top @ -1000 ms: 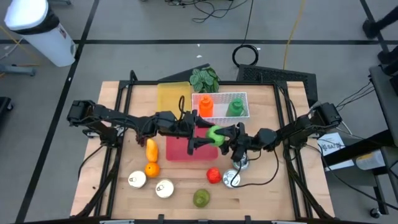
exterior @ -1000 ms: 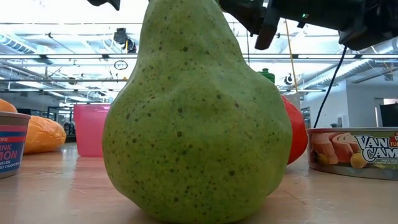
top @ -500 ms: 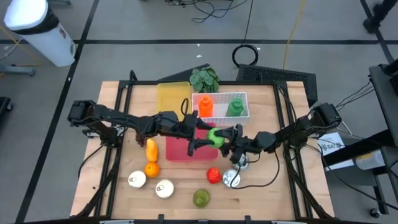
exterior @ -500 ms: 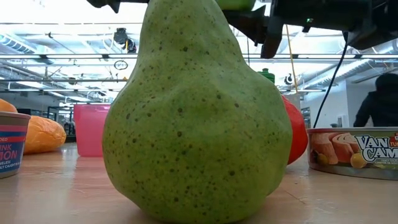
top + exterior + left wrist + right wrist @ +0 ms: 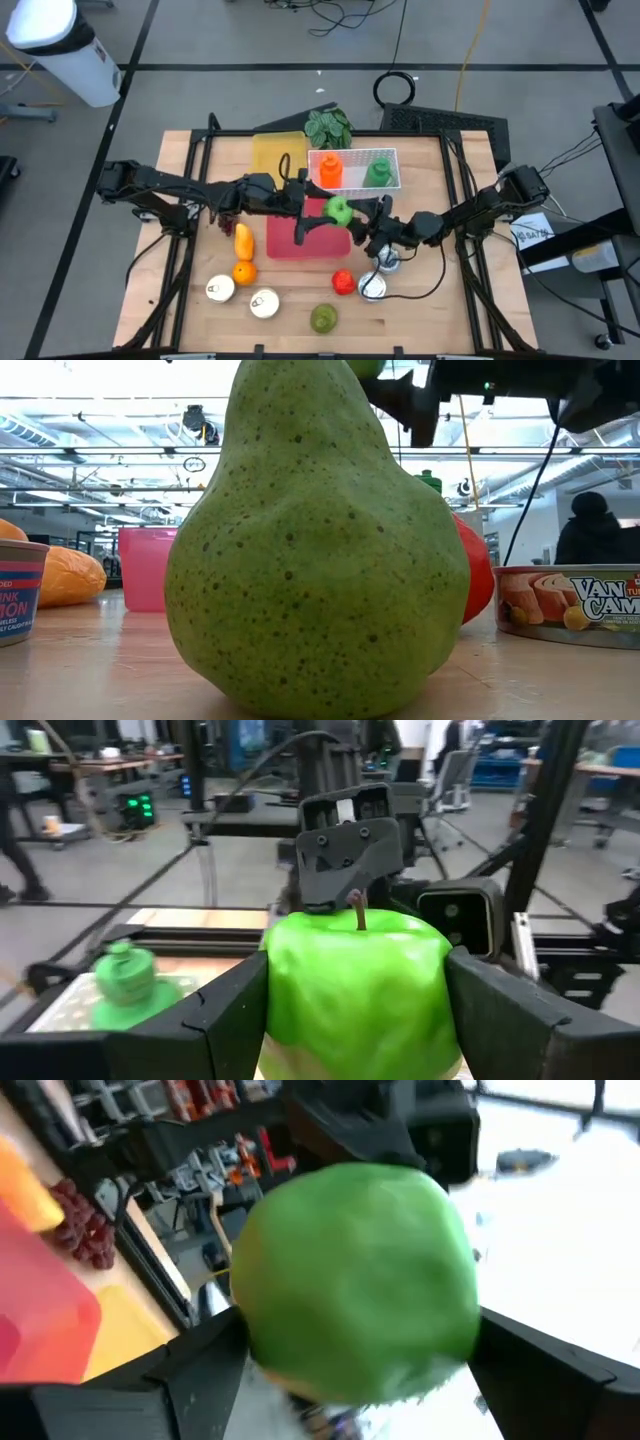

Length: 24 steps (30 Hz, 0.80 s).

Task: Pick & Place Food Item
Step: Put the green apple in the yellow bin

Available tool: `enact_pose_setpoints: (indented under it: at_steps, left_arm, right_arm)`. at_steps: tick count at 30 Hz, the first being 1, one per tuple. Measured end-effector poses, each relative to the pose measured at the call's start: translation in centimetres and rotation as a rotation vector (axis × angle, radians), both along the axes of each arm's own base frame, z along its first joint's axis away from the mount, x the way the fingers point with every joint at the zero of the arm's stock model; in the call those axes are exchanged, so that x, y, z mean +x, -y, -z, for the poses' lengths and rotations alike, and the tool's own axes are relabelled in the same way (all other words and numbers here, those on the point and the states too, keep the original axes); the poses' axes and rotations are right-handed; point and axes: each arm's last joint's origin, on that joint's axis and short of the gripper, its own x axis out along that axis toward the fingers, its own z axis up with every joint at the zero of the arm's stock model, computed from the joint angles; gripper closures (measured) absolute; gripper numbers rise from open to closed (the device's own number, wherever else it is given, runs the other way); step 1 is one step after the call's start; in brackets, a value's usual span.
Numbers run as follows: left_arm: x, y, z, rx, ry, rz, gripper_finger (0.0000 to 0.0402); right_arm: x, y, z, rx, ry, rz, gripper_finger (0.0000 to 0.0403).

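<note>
1. The left gripper [image 5: 357, 1020] reaches in from the left to the middle of the table. Its fingers [image 5: 215, 1020] are clamped on the flanks of the green apple [image 5: 340, 210], stalk up, which we read as a firm carrying hold.
2. The red bin [image 5: 285, 240] lies under and just in front of the raised apple. We take it for a possible drop place, though the task names none.
3. The apple hangs in the air between the two grippers, clear of the table and touching no other food. That height lets it pass over the bin wall.
4. Just behind it, the white basket [image 5: 355, 170] already holds an orange piece and a green one, so it could equally be the target.
5. The right gripper [image 5: 350, 1370] meets the apple from the opposite side, with a dark finger on each flank. Whether it grips or merely brackets the fruit we cannot tell. With the two facing each other, we judge this a handover.
6. The pear [image 5: 320, 550] stands at the front edge, well apart and untouched.
</note>
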Motion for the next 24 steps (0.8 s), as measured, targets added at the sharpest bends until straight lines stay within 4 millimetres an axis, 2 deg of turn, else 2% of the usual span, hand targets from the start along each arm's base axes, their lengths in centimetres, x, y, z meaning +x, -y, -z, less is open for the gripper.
enact_pose_setpoints:
  at_steps: [3, 5, 9, 12, 17, 24]
  left_arm:
    - [-0.8, 0.0, -0.9, 0.042, 0.016, -0.022, 0.0138]
    - [-1.4, 0.0, -1.9, 0.064, 0.047, -0.020, 0.0138]
    - [-1.5, 0.3, -1.5, 0.109, 0.010, -0.012, 0.0140]
    - [-1.6, 0.6, -1.5, 0.129, 0.013, -0.001, 0.0140]
    - [-1.4, 0.4, -0.9, 0.137, -0.036, -0.030, 0.0140]
    - [-1.5, 0.2, -0.7, 0.159, -0.068, -0.070, 0.0142]
  right_arm:
    - [-0.2, 0.3, 0.0, 0.135, 0.034, 0.067, 0.0068]
    - [-0.2, 0.5, 0.8, 0.205, 0.013, 0.125, 0.0068]
    - [-0.5, 0.9, 0.4, 0.426, 0.134, 0.210, 0.0069]
    - [-0.5, 1.0, 0.8, 0.495, 0.156, 0.217, 0.0074]
    - [-0.7, 0.7, 0.1, 0.663, 0.244, 0.085, 0.0082]
    - [-1.9, 1.9, -1.6, 0.943, 0.104, -0.240, 0.0101]
